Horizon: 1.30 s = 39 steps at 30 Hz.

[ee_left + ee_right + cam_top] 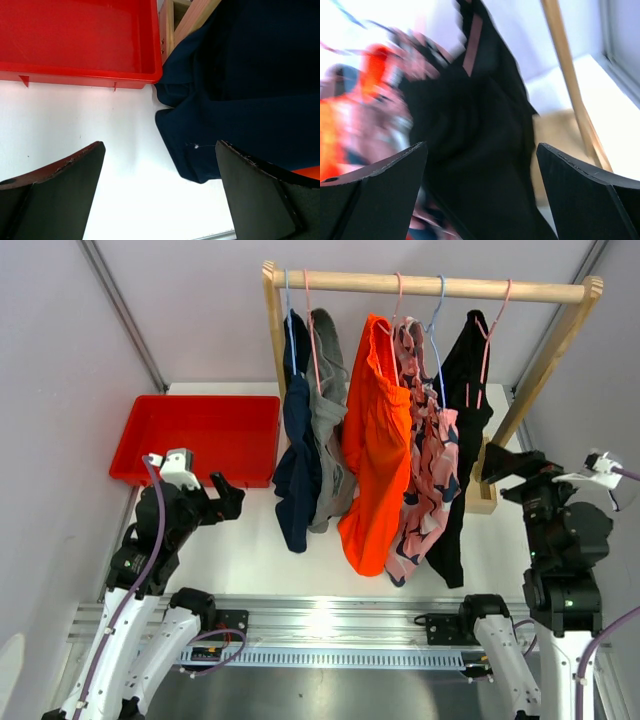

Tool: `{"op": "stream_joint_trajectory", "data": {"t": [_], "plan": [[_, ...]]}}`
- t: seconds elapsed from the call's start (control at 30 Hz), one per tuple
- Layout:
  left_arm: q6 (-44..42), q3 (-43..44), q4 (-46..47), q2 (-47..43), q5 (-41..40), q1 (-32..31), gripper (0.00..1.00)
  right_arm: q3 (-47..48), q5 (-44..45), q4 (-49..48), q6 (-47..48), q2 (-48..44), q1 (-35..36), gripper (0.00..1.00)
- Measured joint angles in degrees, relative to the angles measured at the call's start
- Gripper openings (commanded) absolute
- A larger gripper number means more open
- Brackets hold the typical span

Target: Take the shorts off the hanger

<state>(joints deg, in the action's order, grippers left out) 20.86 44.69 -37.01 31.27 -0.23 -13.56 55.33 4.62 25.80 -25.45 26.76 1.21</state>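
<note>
Evidently nothing is off yet: five shorts (375, 440) hang on hangers (310, 325) from the wooden rail (430, 285). Below the rail's left end the left gripper (230, 497) faces the navy pair (296, 470). Below its right end the right gripper (497, 464) faces the black pair (462, 440). Both are spread wide and empty, seemingly poised to grab.

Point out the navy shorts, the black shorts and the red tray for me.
navy shorts (298, 480), top external view, middle of the hanging cloth.
black shorts (462, 400), top external view, upper half of the cloth.
red tray (200, 435), top external view, bare floor.
</note>
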Motion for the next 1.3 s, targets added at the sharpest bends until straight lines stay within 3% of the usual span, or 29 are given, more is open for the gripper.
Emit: {"op": "stream_joint_trajectory", "data": {"t": [0.2,0.33,0.5,0.57,0.87,1.1,1.3], "plan": [[-0.02,0.00,-0.04,-0.11,-1.75,-0.02,0.99,11.23,-1.44,-3.21,2.56,4.17,0.74,0.99],[-0.02,0.00,-0.02,-0.72,-2.60,-0.04,0.99,22.36,-2.03,-4.72,4.63,13.75,0.87,0.98],[-0.07,0.00,0.00,-0.72,-2.54,-0.04,0.99,34.38,-1.53,-5.57,7.65,28.83,2.51,0.75],[-0.33,0.00,-0.02,-0.61,-2.36,-0.04,0.99,37.35,-1.25,-5.33,8.48,33.75,2.93,0.74],[-0.50,0.00,0.02,-1.18,-1.07,-0.04,0.99,38.14,-0.11,-3.74,9.55,44.54,4.33,0.66],[-0.61,0.00,0.07,-2.93,0.31,-0.07,0.99,39.32,2.05,-4.07,10.36,46.60,7.54,0.41],[-0.94,0.00,0.26,-3.67,0.44,-0.55,0.99,39.54,3.54,-4.28,10.80,49.48,9.60,0.33]]}}
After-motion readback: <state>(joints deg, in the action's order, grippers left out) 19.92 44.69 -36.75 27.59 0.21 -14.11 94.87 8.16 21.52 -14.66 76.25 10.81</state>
